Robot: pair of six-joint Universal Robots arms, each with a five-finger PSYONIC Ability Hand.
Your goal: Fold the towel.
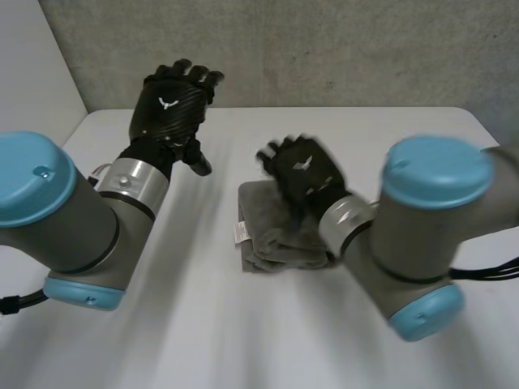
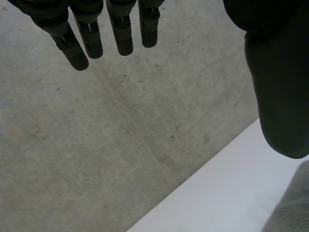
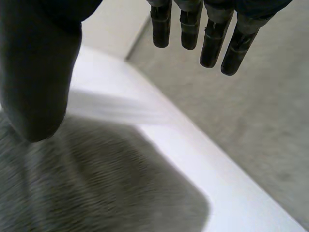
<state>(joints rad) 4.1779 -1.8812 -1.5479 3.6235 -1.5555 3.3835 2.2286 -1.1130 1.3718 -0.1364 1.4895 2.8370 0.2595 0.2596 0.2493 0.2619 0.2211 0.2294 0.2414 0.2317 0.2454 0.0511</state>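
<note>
A grey towel (image 1: 272,235) lies folded into a small stack at the middle of the white table (image 1: 203,324), a white label on its left edge. My right hand (image 1: 302,172) moves well above the towel's far side, fingers straight and open, holding nothing. In the right wrist view the towel (image 3: 96,188) lies under the palm, with the thumb over it and the fingers (image 3: 212,38) out beyond it. My left hand (image 1: 170,101) is raised over the table's far left, away from the towel, open with fingers (image 2: 96,34) straight and thumb (image 2: 280,96) held wide.
A grey concrete wall (image 1: 324,49) stands behind the table's far edge. A pale wall (image 1: 32,73) borders the left side. The towel's corner (image 2: 294,208) shows beyond my left thumb.
</note>
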